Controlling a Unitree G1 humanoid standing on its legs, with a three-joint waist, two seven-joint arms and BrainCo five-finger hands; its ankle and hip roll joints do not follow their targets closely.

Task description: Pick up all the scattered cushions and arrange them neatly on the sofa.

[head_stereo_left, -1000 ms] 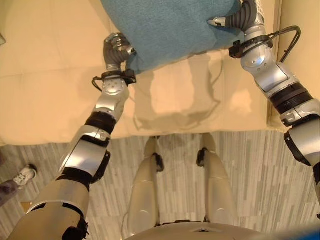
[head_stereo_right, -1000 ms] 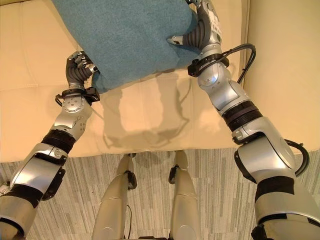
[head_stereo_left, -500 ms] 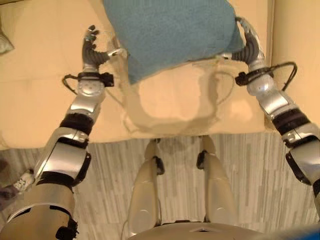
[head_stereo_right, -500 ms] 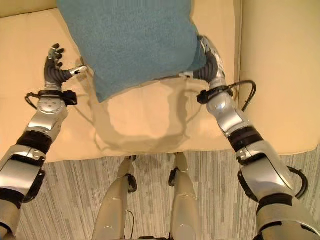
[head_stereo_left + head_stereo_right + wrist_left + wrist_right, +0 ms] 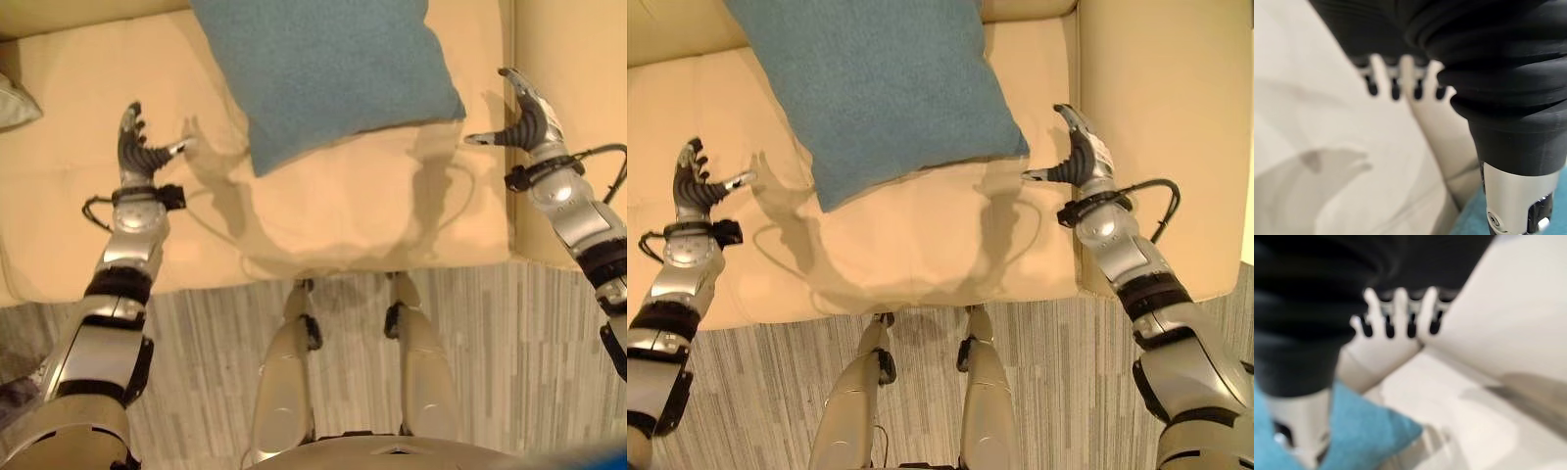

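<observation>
the teal cushion (image 5: 328, 73) lies on the cream sofa (image 5: 372, 211) seat, tilted, its long axis slanting toward the backrest. my left hand (image 5: 137, 152) and right hand (image 5: 524, 122) flank it, both apart from it, fingers straight and spread, holding nothing. the right looks nearer its corner. plain woven fabric, plump.

Silver-grey arms, dark ribbed wrist covers, dark-tipped fingers (image 5: 692, 174)

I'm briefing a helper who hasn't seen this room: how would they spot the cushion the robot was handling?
Look at the cream sofa in front of the robot. On its seat, towards the back and between the open left hand and open right hand, lies a teal cushion, touched by neither. It is the one large blue-green square; a pale cushion shows at the far left edge.
</observation>
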